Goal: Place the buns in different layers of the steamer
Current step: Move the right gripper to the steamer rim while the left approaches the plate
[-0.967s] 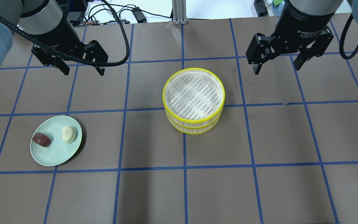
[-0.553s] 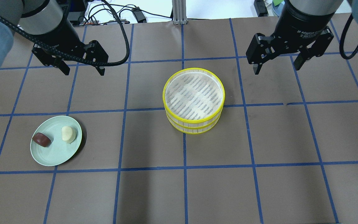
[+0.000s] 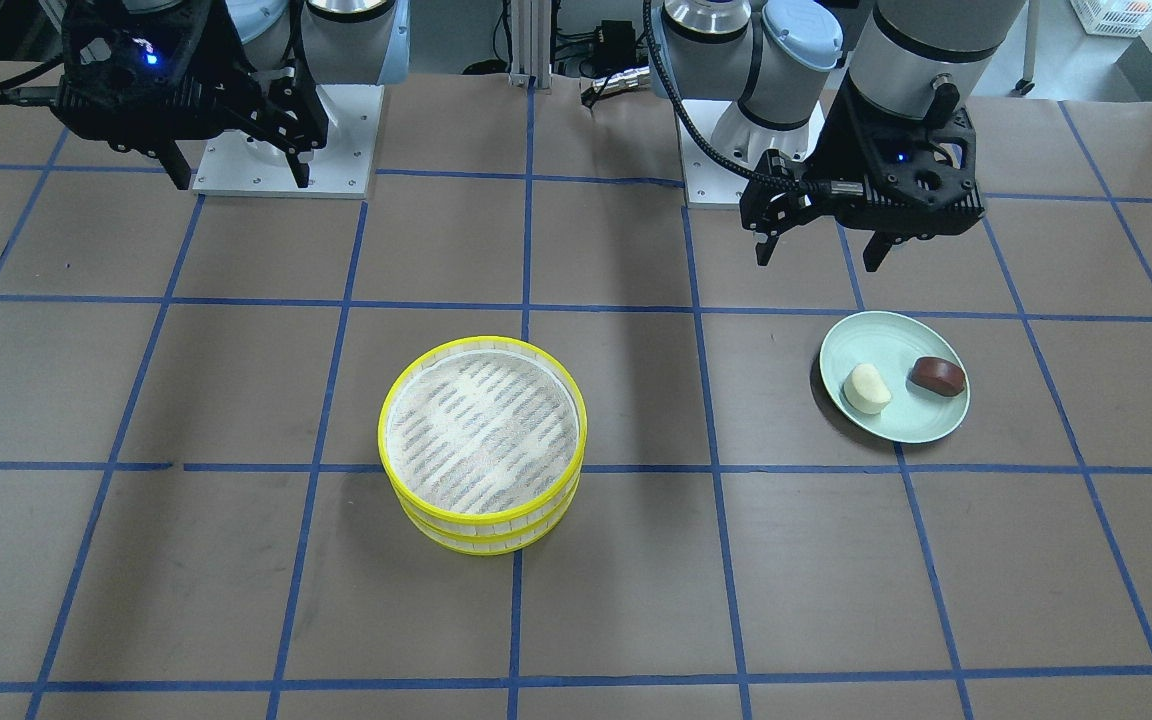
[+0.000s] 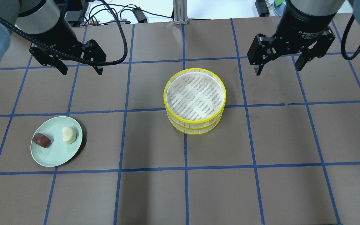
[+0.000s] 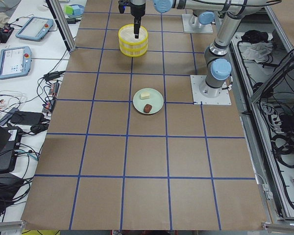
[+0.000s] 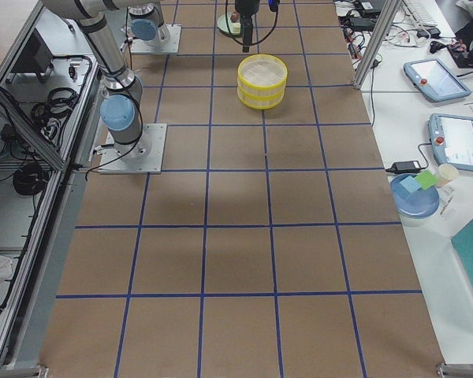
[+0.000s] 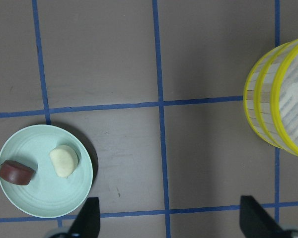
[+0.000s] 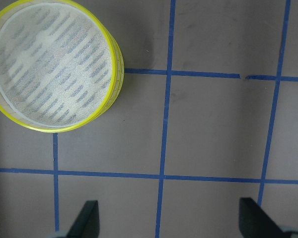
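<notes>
**Arm pose.** Both arms point their grippers straight down above the table (image 4: 261, 193). The left gripper (image 4: 82, 72) hangs over bare surface, on the robot-edge side of the plate (image 4: 58, 154). Its jaws are spread wide and hold nothing. The right gripper (image 4: 278, 71) hangs right of the steamer stack, toward the robot edge. Its jaws are also spread wide and hold nothing.

**Task items.** The white bun (image 4: 68, 135) and the brown bun (image 4: 42, 140) lie side by side on the plate, apart from each other. The plate sits left of the stack, well apart from it. The top tray (image 4: 194, 96) is nested on the bottom tray (image 4: 195, 130) about mid-table.

**Clearance.** Bare surface surrounds the plate and the stack on all sides. Neither gripper touches anything.
</notes>
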`<action>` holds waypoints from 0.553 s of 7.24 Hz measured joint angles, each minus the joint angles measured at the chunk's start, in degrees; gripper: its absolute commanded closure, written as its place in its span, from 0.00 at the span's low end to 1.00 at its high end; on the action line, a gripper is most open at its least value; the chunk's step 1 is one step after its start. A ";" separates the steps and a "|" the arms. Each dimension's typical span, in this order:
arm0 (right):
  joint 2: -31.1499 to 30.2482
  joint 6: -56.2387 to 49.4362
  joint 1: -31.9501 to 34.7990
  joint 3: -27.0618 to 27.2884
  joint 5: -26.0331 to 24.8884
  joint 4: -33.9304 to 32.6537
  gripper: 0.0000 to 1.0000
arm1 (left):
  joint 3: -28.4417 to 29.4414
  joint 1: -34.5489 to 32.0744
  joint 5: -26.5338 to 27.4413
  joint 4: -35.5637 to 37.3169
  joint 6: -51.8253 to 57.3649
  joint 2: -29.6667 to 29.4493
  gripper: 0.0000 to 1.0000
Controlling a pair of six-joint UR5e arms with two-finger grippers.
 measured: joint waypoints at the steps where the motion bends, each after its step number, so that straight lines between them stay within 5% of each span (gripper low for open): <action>1: -0.01 0.07 0.00 0.29 -0.01 -0.09 0.00 | 0.00 0.17 0.07 -0.09 -0.04 0.08 0.00; 4: 0.61 0.33 0.05 0.65 0.03 -0.36 0.00 | -0.06 0.97 0.09 -0.06 -0.06 0.33 0.00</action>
